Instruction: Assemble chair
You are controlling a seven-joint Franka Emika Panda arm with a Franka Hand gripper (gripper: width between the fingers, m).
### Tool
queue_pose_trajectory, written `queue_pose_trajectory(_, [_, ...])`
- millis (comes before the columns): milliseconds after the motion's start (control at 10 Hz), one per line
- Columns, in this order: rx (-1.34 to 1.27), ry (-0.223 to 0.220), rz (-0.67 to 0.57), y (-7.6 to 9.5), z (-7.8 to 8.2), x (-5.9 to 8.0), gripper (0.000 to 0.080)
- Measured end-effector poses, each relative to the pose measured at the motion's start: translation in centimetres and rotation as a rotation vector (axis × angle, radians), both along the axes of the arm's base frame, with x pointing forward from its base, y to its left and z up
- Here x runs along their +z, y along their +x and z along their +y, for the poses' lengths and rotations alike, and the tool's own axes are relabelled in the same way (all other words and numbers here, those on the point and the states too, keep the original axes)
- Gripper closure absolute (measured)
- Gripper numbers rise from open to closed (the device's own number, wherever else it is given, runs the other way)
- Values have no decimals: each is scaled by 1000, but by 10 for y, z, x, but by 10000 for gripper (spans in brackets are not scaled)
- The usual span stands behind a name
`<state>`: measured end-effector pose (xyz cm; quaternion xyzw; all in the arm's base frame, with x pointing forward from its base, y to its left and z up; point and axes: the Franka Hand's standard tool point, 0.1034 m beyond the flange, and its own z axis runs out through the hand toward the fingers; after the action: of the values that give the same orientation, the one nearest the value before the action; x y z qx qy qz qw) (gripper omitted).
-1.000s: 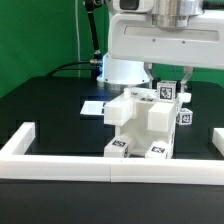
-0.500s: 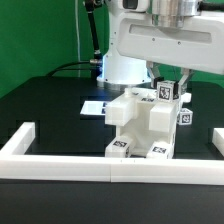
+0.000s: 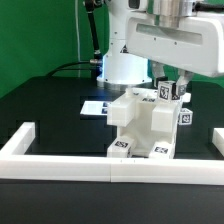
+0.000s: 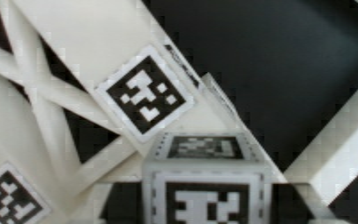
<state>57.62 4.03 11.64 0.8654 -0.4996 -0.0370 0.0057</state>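
Note:
The chair (image 3: pixel 140 125) is a part-built cluster of chunky white tagged blocks in the middle of the black table. My gripper (image 3: pixel 168 86) hangs over its top on the exterior view's right, fingers down on either side of a small upright tagged piece (image 3: pixel 164 93). In the wrist view that piece (image 4: pixel 204 192) sits close between the jaws of my gripper (image 4: pixel 204 212), tag facing the camera, and another tagged face of the chair (image 4: pixel 149 93) lies beyond it. The fingers themselves are barely visible there. The jaws look shut on the piece.
A low white border rail (image 3: pixel 60 165) runs along the front and up both sides. The marker board (image 3: pixel 94 107) lies flat behind the chair. The arm's white base (image 3: pixel 125 66) stands at the back. Another tagged chair block (image 3: pixel 185 117) sits at the chair's right.
The arm's hand has turned above the chair. The chair and the gripped piece have turned, and the chair has shifted slightly to the exterior view's right.

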Motion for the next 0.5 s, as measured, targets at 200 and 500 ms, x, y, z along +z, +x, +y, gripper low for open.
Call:
queue_pose_trajectory(200, [-95,-1,3,0,2,0,511])
queue_pose_trajectory(500, [-120,-1,4,0,3,0,421])
